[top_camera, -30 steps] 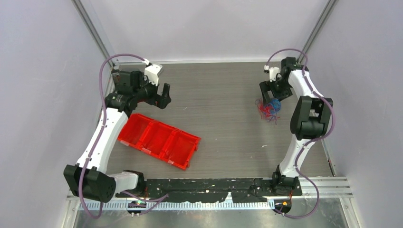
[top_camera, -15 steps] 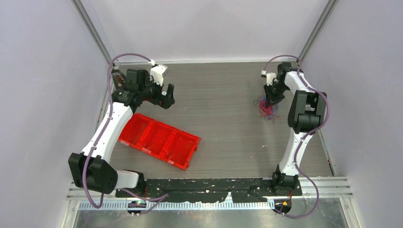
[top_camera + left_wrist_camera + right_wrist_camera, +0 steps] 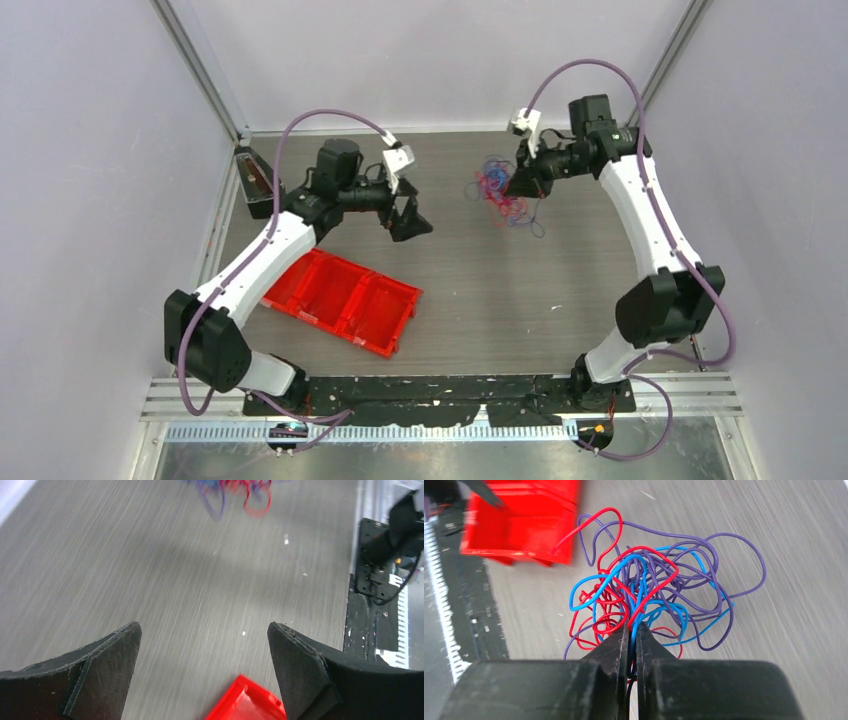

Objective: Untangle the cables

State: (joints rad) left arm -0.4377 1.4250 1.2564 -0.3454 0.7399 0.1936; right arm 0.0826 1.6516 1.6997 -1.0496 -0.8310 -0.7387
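**Right tool.** The right tool (image 3: 633,630) has its two black fingers pressed together on the cables (image 3: 642,580), a tangled bundle of thin red, blue and purple wire strands. The pinch sits at the near edge of the bundle, where red and blue strands pass between the fingertips. The rest of the loops spread out ahead of the tool and to both sides of it. Whether the lowest loops touch the grey wood-grain tabletop (image 3: 480,280) cannot be told.

**Left tool.** The left tool (image 3: 202,627) is spread wide and holds nothing. Bare tabletop shows between its fingers. The cable bundle lies well ahead of this tool, at the top edge of its wrist view.

**Other items.** A red plastic tray with three compartments (image 3: 340,290) rests on the tabletop, just below and behind the left tool and well apart from the right tool.
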